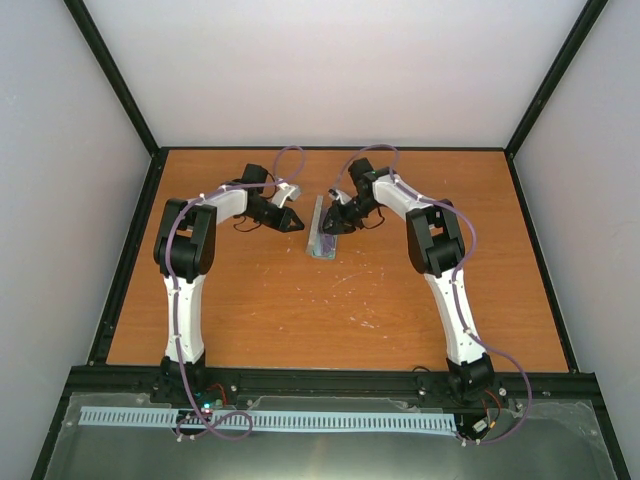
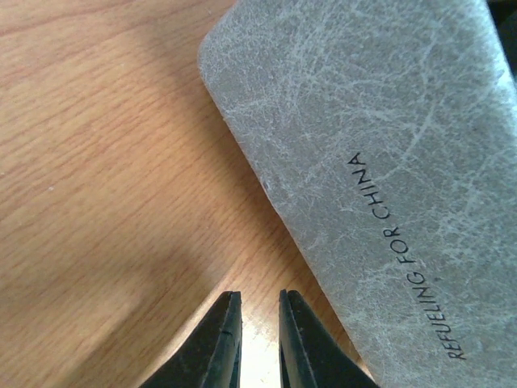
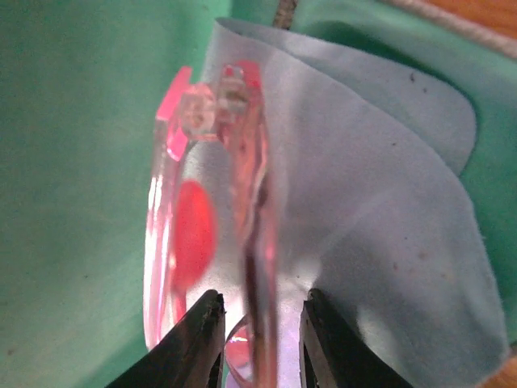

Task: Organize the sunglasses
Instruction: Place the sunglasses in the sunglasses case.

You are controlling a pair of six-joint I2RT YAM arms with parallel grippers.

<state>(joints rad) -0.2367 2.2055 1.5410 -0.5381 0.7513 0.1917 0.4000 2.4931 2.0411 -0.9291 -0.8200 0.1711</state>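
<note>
The sunglasses (image 3: 252, 186), with a translucent pink-red frame, lie folded on a light blue-grey cloth (image 3: 380, 226) inside the grey case, against its teal lining (image 3: 73, 162). My right gripper (image 3: 260, 311) is open. Its fingers straddle the frame with a gap on each side. In the top view the case (image 1: 322, 232) stands at the table's back middle, with my right gripper (image 1: 335, 222) over it from the right. My left gripper (image 2: 258, 311) is slightly open and empty, just beside the case's grey outer shell (image 2: 363, 121), and is at the case's left in the top view (image 1: 291, 222).
The wooden table (image 1: 330, 300) is bounded by black frame rails and white walls. Both arms reach to the back middle. The case's shell carries printed text (image 2: 404, 259).
</note>
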